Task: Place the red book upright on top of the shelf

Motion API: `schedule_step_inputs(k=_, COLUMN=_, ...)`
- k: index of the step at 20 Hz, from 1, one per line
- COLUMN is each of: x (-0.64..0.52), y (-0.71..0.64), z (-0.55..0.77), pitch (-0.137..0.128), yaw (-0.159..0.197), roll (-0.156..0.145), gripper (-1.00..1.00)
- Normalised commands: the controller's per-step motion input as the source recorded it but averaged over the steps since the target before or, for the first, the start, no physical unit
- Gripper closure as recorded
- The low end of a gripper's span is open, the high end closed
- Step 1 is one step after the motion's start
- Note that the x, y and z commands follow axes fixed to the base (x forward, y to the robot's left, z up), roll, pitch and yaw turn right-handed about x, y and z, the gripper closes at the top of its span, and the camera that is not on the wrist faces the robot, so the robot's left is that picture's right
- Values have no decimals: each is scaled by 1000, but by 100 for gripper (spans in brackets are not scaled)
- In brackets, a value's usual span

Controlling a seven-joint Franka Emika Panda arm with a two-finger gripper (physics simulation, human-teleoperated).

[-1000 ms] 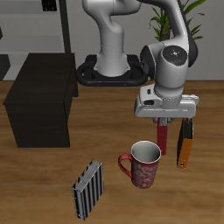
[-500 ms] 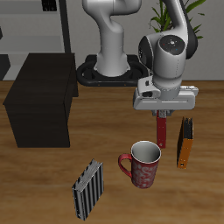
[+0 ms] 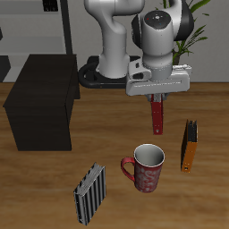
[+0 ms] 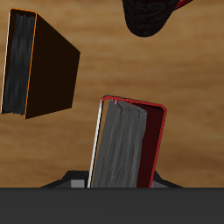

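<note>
My gripper (image 3: 157, 97) is shut on the red book (image 3: 157, 115), which hangs upright below it in the air, above the mug and farther back. In the wrist view the red book (image 4: 131, 144) shows end-on between the jaws, with grey pages and a dark-red cover. The shelf (image 3: 40, 100), a large matte black box with a flat top, stands on the table well to the side of the gripper.
A red patterned mug (image 3: 147, 167) stands in front of the book, nearer the front edge. An orange book (image 3: 190, 146) stands upright beside it and also shows in the wrist view (image 4: 39, 63). A grey-and-black striped book (image 3: 89, 191) stands near the front edge.
The gripper has lifted the red book off the table, moving it up, back and slightly toward the shelf. The orange book stays in place.
</note>
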Motion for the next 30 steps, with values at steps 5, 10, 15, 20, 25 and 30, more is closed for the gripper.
schedule_step_inputs(k=5, x=-64, y=-357, z=449, pitch=-47, yaw=15, roll=-17, gripper=100)
schedule_step_inputs(k=10, x=-49, y=-275, z=327, pitch=0, yaw=17, roll=14, gripper=100)
schedule_step_inputs(k=15, x=-69, y=-361, z=429, pitch=26, yaw=-18, roll=56, gripper=100)
schedule_step_inputs(k=20, x=-69, y=-509, z=437, pitch=10, yaw=7, roll=62, gripper=100)
schedule_step_inputs(k=25, x=-75, y=-653, z=417, pitch=-20, yaw=26, roll=5, gripper=100)
schedule_step_inputs(k=30, x=-88, y=-641, z=349, pitch=15, yaw=0, roll=19, gripper=100)
